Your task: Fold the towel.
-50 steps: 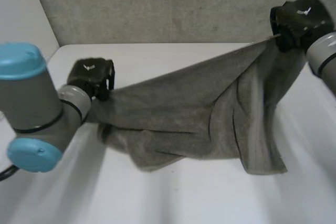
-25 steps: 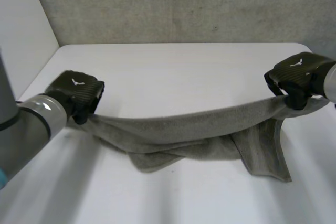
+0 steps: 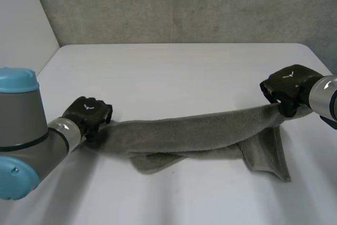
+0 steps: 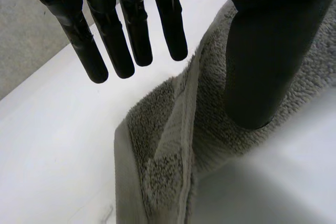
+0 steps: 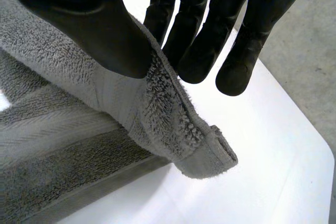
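A grey towel (image 3: pixel 200 130) lies on the white table (image 3: pixel 184 72) as a long bunched band with a flap hanging toward the front at its right end. My left hand (image 3: pixel 87 114) sits at the towel's left end. In the left wrist view its fingers (image 4: pixel 126 40) are straight and apart from the thumb (image 4: pixel 262 66), and the towel's corner (image 4: pixel 168 150) lies loose under them. My right hand (image 3: pixel 287 85) holds the right end slightly above the table. Its thumb (image 5: pixel 100 30) and fingers (image 5: pixel 199 40) pinch the towel's corner edge (image 5: pixel 173 119).
A grey wall (image 3: pixel 184 3) stands behind the table's far edge. Bare white tabletop stretches behind the towel and in front of it. The left arm's elbow (image 3: pixel 21 130) stands at the near left.
Both hands came down and toward the front, laying the lifted towel on the table as a band. The left hand's fingers opened off the left corner. The right hand kept its pinch.
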You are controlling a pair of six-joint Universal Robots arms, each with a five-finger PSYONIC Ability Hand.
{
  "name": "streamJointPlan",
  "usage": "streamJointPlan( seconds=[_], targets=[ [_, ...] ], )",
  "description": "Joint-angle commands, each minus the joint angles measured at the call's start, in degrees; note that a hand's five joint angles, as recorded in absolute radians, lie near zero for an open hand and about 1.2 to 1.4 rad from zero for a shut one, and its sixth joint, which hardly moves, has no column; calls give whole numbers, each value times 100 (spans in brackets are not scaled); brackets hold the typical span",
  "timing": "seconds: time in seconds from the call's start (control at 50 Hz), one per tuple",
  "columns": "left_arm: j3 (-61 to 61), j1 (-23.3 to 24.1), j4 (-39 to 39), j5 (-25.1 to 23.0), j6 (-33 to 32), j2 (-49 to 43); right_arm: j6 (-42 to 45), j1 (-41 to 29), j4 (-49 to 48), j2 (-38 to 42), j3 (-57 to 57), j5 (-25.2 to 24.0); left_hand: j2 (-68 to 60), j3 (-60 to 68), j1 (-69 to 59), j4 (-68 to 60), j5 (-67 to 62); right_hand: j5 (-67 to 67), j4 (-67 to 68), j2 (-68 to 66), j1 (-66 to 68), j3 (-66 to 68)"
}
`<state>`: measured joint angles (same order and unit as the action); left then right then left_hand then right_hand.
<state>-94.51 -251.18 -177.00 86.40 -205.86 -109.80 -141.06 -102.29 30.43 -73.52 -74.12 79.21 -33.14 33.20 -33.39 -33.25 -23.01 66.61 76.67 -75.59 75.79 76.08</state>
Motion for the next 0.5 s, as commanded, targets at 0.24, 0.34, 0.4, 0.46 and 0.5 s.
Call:
streamJointPlan(
  seconds=[0.24, 0.34, 0.4, 0.46, 0.5],
  targets=[
    [-331, -273, -650, 114, 423, 55, 9, 33, -441, -31, -638, -2, -483, 477, -458, -472, -496, 339, 333, -441, 421, 392],
    [-366, -370, -713, 114, 555, -6, 9, 33, -556, -49, -806, -11, -533, 527, -509, -522, -546, 339, 333, -441, 421, 392],
    [-392, -370, -695, 88, 564, -67, 9, 33, -600, -49, -841, -11, -534, 528, -509, -523, -547, 339, 333, -441, 421, 392],
    [-471, -361, -669, 70, 556, -103, 9, 33, -626, -49, -867, -11, -534, 528, -509, -523, -547, 339, 333, -441, 421, 392],
    [-498, -361, -651, 70, 556, -120, 9, 33, -661, -49, -868, -2, -567, 561, -542, -556, -580, 339, 333, -441, 421, 392]
  ],
)
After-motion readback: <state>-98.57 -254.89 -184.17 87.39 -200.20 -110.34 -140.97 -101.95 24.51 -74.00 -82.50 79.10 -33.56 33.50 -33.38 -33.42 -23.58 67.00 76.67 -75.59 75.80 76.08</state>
